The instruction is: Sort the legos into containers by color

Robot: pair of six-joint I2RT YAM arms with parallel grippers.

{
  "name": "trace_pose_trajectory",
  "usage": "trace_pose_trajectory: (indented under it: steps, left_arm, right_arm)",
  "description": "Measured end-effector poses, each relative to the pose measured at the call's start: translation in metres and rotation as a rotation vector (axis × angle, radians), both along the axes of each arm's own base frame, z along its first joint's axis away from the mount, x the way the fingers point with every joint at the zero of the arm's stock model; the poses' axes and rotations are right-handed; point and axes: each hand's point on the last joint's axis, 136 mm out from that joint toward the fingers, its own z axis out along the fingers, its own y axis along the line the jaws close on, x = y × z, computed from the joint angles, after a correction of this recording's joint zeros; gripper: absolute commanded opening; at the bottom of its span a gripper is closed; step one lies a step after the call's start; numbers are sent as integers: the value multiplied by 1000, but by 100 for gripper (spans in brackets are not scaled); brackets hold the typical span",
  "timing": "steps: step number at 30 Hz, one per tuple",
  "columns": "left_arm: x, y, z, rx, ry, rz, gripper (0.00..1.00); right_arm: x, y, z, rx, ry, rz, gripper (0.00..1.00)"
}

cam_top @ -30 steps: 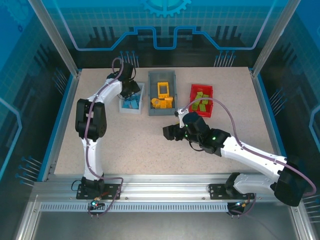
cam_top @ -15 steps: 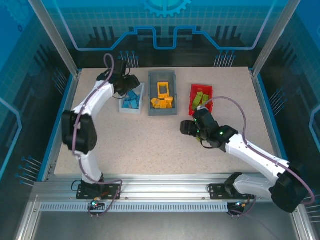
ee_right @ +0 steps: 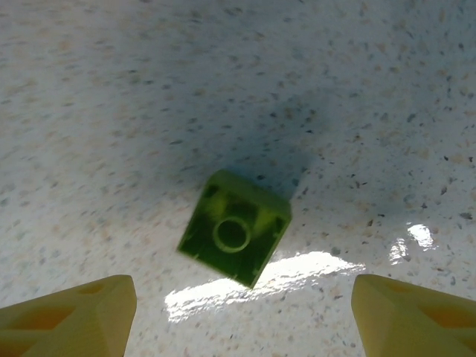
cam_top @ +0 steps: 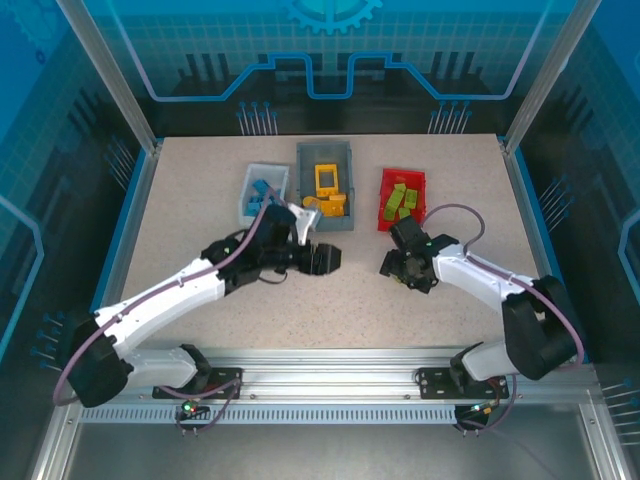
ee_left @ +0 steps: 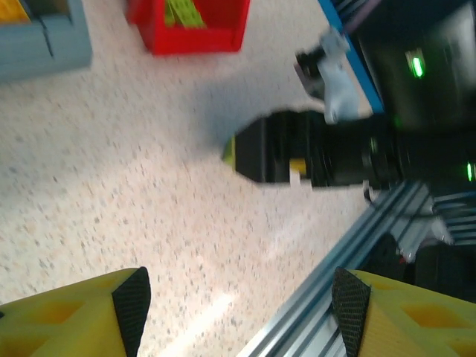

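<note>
On the table, between the red container and the near edge, the right gripper is held spread above a lime lego. The left gripper is spread and empty. The lego is judged light, stiff and slick, best pinched across opposite flat sides.

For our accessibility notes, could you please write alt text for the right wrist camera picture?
A lime green brick lies on the speckled table, hollow underside up. The right gripper stands open above it, its two yellow fingertips at the bottom corners, clear of the brick.
</note>
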Motion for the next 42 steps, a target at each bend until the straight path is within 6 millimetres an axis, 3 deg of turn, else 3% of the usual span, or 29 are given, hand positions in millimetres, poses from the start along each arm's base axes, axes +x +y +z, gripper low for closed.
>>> trace_pose_trajectory:
  steps: [3,7,19,29,33,35,39,42]
  left_arm:
    - [-20,-7,-6,-9,-4,-45,70]
    - [-30,-15,-2,-31,-21,-72,70]
    - [-28,-19,4,-52,-40,-59,69]
    - [-25,-18,4,-44,-52,-42,68]
    - [-22,-16,7,-42,-62,-26,68]
    - [-19,-16,12,-41,-75,-13,68]
    - [-10,-16,32,-56,-120,23,68]
    - [1,-18,56,-76,-165,59,68]
  right_arm:
    - [4,-4,-9,6,22,-44,74]
    - [14,0,-14,19,28,-65,70]
    - [25,-2,-22,28,34,-118,37]
    - [27,-3,-13,32,3,-111,33]
    - [30,-7,5,14,-48,-86,33]
    - [37,-10,27,-7,-103,-62,34]
    - [63,-11,75,-26,-234,-17,34]
    - [94,-13,113,-50,-330,13,34]
